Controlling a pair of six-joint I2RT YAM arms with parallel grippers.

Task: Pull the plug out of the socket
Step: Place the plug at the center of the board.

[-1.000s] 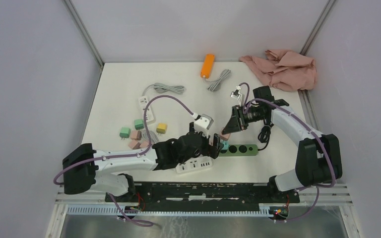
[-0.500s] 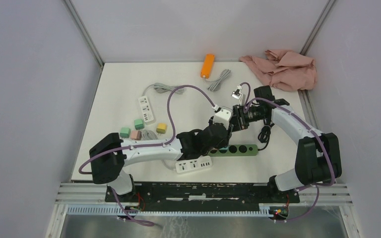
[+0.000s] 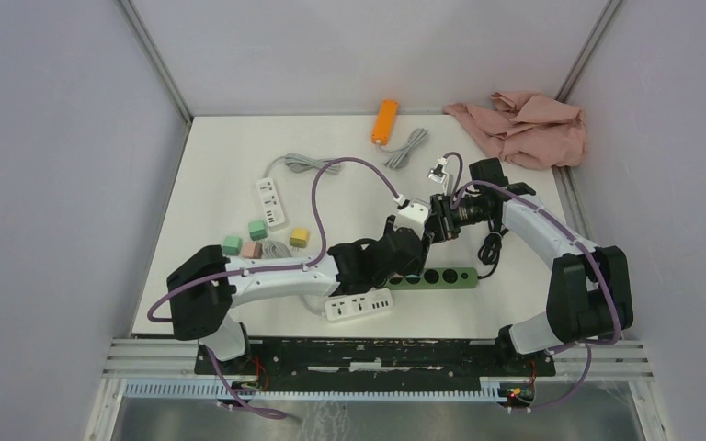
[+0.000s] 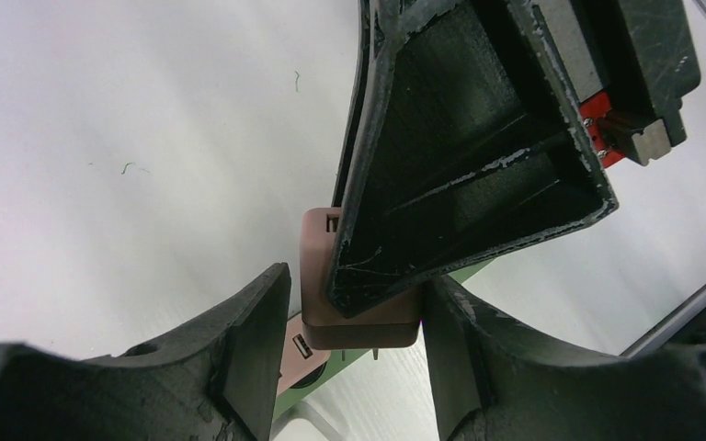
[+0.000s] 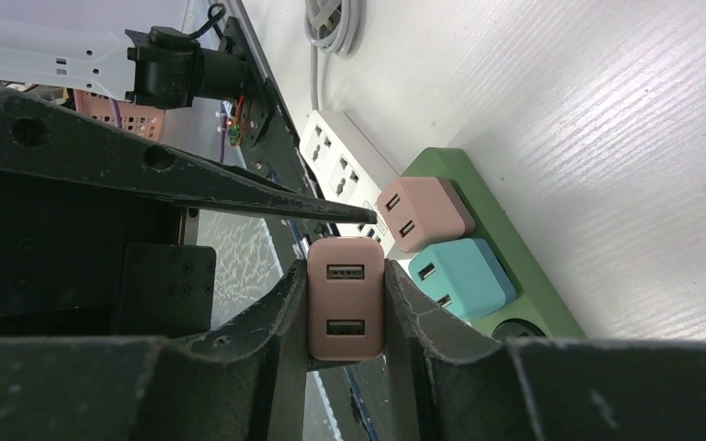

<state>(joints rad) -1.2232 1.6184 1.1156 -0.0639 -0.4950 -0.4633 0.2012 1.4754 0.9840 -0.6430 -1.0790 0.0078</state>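
My right gripper (image 5: 347, 271) is shut on a pink USB plug (image 5: 345, 303) and holds it off the green power strip (image 5: 515, 276). A second pink plug (image 5: 423, 213) and a teal plug (image 5: 460, 280) sit in that strip. My left gripper (image 4: 358, 285) is open, its fingers (image 4: 248, 349) on either side of the held pink plug (image 4: 317, 276), whose prongs hang free. In the top view both grippers meet just above the green strip (image 3: 446, 276), the right gripper (image 3: 434, 226) beside the left gripper (image 3: 414, 246).
A white power strip (image 3: 360, 306) lies near the green one and another white strip (image 3: 271, 202) at the left. Loose green, pink and yellow plugs (image 3: 257, 230) lie left. An orange strip (image 3: 384, 120) and a pink cloth (image 3: 524, 124) are at the back.
My left arm has swung up and right from the strip's left end to the right gripper, now straddling the held pink plug. The right gripper has barely moved.
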